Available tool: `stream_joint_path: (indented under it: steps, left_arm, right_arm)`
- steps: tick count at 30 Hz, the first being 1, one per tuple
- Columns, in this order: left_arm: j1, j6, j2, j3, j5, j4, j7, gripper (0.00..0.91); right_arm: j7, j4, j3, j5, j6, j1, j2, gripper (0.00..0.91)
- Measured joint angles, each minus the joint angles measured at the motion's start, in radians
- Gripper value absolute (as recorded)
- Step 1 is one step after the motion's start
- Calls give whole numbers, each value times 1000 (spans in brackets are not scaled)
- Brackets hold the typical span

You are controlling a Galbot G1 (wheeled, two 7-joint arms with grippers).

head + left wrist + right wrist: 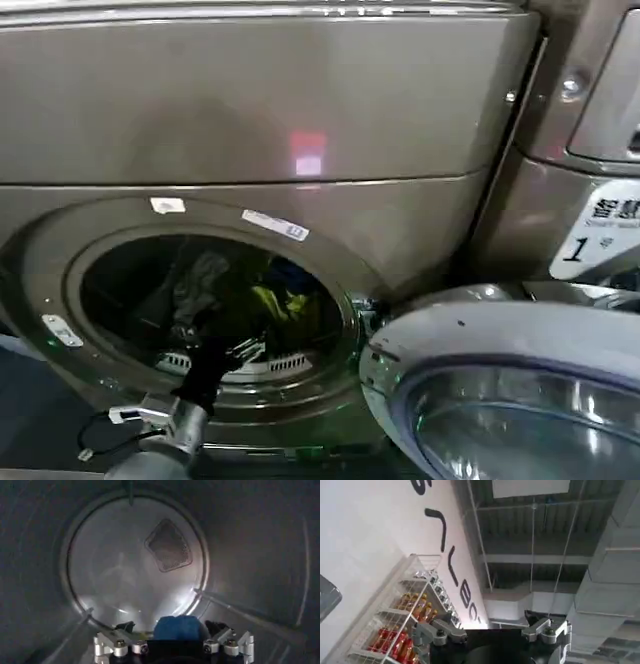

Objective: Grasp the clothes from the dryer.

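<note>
While my left end effector (174,630) reaches inside the dryer (300,130), its fingers (112,642) grip a blue garment (180,628); my right end effector is open and empty

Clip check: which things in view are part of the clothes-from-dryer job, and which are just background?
Job:
dryer, porthole open
its glass door, swung open
clothes inside the drum
blue garment at the left end effector
left arm reaching into the porthole

Background:
neighbouring machine
wire shelf of bottles
right end effector, pointed towards the ceiling
</note>
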Motion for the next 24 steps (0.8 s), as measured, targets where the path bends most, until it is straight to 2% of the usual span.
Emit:
stream_joint_path:
  steps: [7, 13, 24]
  left_arm:
    - [-136, -118, -21, 11, 104, 66, 306, 907]
    - [-231, -171, -19, 36, 135, 128, 516, 907]
    - [-331, -221, 30, 73, 192, 241, 682, 907]
  right_arm:
    - [-3, 17, -20, 0, 3, 10, 9, 907]
    - [-2, 24, -33, 8, 10, 13, 11, 907]
    - [-4, 34, -59, 16, 12, 21, 15, 907]
